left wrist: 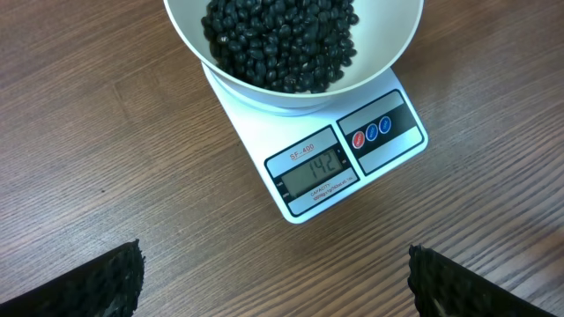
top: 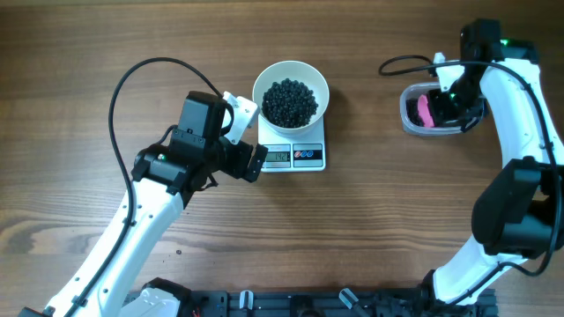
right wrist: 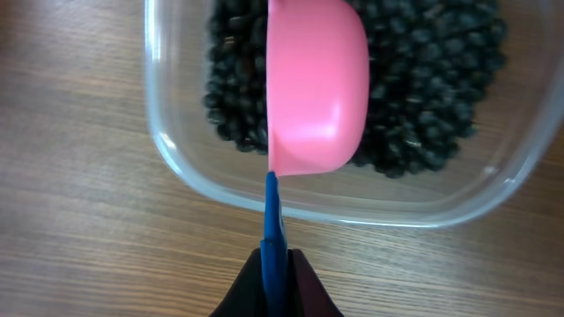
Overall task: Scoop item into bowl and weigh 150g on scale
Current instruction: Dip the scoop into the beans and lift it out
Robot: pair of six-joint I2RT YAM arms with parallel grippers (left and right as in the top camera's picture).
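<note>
My right gripper point(right wrist: 275, 277) is pinched shut on the pink scoop point(right wrist: 317, 88), its head down in the clear tub point(right wrist: 176, 167), top right overhead, for more black beads point(right wrist: 423, 106). Left gripper point(left wrist: 275, 286) hangs wide open and empty, watching the scale point(left wrist: 256, 132) under the bead-filled white bowl point(left wrist: 388, 53).

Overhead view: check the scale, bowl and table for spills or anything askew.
Nothing stands out. The beads lie inside the bowl, which sits upright on the scale. One tiny dark speck on the table could be a stray bead or a wood mark; too small to tell.
</note>
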